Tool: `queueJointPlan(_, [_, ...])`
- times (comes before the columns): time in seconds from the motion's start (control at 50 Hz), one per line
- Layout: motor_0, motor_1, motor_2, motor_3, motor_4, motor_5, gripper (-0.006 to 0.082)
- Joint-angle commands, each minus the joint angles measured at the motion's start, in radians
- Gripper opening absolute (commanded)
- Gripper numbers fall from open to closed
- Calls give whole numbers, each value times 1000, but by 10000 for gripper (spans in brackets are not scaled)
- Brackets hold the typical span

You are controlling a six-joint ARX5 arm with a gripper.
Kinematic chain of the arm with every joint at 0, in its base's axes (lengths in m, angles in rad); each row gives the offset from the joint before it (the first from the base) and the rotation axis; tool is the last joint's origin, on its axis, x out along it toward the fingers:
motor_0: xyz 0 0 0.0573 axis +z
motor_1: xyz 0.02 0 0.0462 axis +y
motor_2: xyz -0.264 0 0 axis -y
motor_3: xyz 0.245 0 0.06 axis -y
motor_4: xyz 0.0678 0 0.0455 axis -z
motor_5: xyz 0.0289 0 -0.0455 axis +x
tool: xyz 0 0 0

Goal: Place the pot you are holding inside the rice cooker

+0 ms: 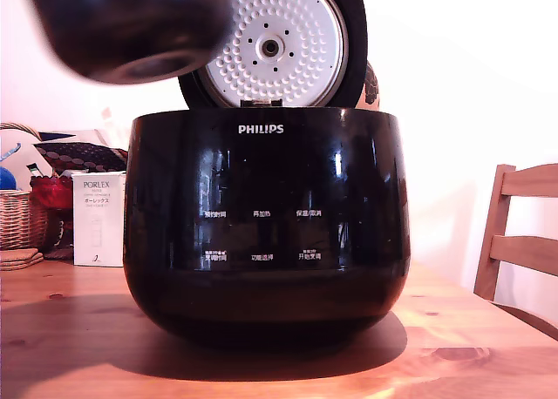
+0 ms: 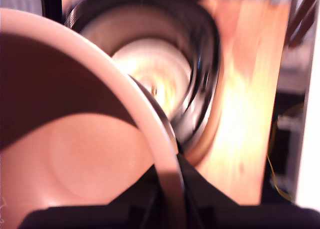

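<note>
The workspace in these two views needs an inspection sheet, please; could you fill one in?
Surface: wooden table, bare in front of the cooker.
Job's things: pot in the air, above and to the exterior view's left of the rice cooker; cooker lid open, cavity empty in the wrist view.
Clutter: white box, wicker basket, red item behind, exterior view's left.
Pincer: clamped on the pot's rim.
Cables: a thin yellow wire beyond the table.
Surroundings: wooden chair, white wall.
</note>
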Motion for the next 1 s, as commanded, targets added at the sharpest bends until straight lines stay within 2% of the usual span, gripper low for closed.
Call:
queueJointPlan(0.0, [-11, -14, 19, 46, 18, 6, -24])
queueJointPlan(0.32, [-61, 23, 19, 114, 83, 3, -24])
queueJointPlan(0.98, [-117, 146, 19, 183, 118, 3, -24])
